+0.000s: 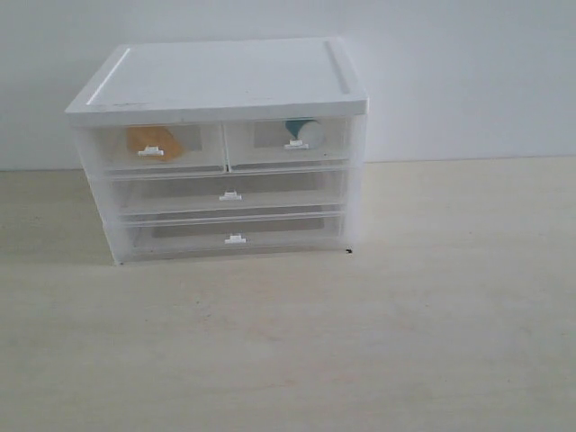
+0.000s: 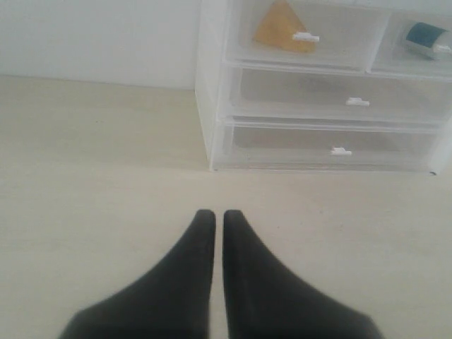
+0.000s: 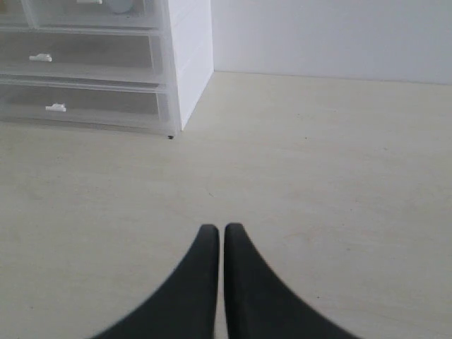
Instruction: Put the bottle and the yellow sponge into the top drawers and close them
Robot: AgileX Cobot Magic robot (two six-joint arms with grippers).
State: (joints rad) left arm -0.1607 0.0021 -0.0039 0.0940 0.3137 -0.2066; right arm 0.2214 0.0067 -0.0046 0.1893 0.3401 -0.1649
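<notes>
In the exterior view the yellow sponge [image 1: 153, 141] sits in the left of the top drawers [image 1: 203, 151] and the bottle [image 1: 306, 133] in the right one, upper centre of the frame, both drawers shut flush with the cabinet [image 1: 225, 81]. The left fingers [image 2: 203, 227] and right fingers [image 3: 206, 244] are pressed together, empty, over the bench [image 1: 405, 315] well back from the cabinet front. The left arm faces the drawers, the right one the open table beside the cabinet, and nothing looks left to grasp.

Prob. a robot test room or lab. A plain white wall [image 1: 468, 72] stands behind a wide, pale, wood-look table [image 1: 450, 342]. On the table sits 1 small cabinet [image 1: 220, 81] w/ a white top & see-thru plastic sides. Two black robot claws, the left gripper [image 2: 219, 215] & the right gripper [image 3: 220, 229], hang low over the table. Light is flat & even, colours plain.
</notes>
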